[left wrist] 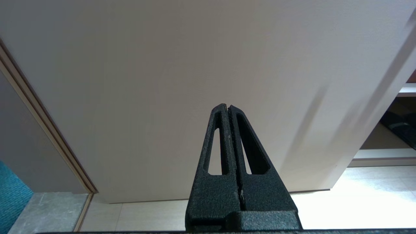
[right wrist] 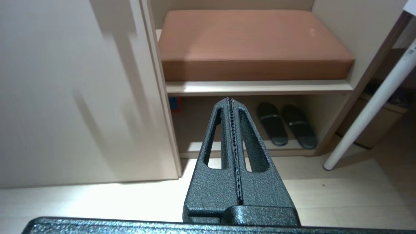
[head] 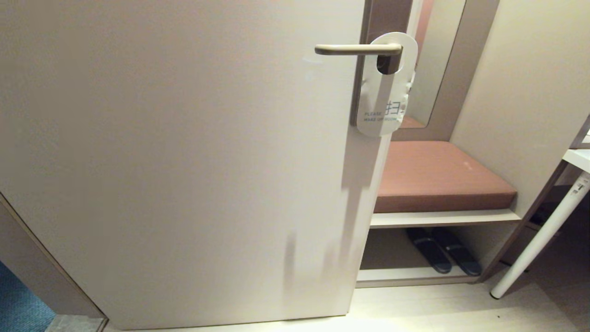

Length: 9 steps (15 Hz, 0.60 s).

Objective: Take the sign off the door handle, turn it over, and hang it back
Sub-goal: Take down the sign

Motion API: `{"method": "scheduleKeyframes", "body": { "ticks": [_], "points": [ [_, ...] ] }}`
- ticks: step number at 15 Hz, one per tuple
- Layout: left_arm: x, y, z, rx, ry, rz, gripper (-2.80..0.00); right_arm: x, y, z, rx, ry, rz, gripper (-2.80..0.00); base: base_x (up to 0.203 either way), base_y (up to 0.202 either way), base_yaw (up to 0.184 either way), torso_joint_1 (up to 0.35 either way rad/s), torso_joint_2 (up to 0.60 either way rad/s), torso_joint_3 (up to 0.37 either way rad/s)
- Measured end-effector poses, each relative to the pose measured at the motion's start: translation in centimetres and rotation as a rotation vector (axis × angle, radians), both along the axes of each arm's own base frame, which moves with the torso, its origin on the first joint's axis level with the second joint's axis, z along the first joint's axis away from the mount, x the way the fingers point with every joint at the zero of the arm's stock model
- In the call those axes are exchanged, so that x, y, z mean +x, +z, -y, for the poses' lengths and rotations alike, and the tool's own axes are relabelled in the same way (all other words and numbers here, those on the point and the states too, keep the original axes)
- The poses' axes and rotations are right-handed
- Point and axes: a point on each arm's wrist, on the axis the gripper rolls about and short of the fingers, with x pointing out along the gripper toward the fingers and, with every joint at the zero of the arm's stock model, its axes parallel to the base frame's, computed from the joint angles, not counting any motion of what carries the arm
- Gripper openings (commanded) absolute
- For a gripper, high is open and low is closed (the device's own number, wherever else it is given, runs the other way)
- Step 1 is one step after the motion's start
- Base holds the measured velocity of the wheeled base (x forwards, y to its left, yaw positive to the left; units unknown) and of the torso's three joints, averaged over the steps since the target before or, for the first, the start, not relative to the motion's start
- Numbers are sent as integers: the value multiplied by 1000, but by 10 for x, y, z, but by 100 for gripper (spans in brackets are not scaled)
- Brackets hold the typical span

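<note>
At about one o'clock in the head view, the sign [head: 383, 99] hangs by its oval hole on the door handle [head: 357, 49], its white face outward and its lower end tilted a little toward seven o'clock. The handle is a slim beige lever running level toward nine o'clock from a rounded elbow on a brown-grey plate [head: 357, 87]. The sign lies over the door's free edge, with open air to three o'clock of it and bare door [head: 184, 152] panel below and to nine o'clock. Blue writing near the bottom reads "PLEASE MAKE UP ROOM", with a larger character above it that is partly blurred.

The door is smooth and pale, its free edge running down to the light plank floor [head: 438, 309]. Beyond that edge at three to four o'clock sits a niche with a flat terracotta cushion [head: 438, 177] on a pale shelf, and a pair of dark slippers [head: 442, 256] below. A white round table leg [head: 539, 240] slants down at four o'clock.

The left gripper [left wrist: 227, 107] points at the lower door, its black textured fingers pressed together on nothing. The right gripper [right wrist: 231, 100] faces the niche beside the door edge, fingers likewise pressed together and empty. Neither appears in the head view.
</note>
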Motion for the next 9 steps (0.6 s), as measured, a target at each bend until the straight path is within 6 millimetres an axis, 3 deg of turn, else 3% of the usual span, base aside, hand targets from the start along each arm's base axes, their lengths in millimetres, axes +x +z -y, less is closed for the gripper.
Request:
{"method": "scheduleKeyframes", "body": {
  "ticks": [3,9],
  "points": [
    [0,0,0,0,0,0,-280,37,24,0,47,-17,-29,-280,0,0,0,0,0,0],
    [0,0,0,0,0,0,-280,136,72,0,98,21,-75,-280,0,0,0,0,0,0]
  ]
}}
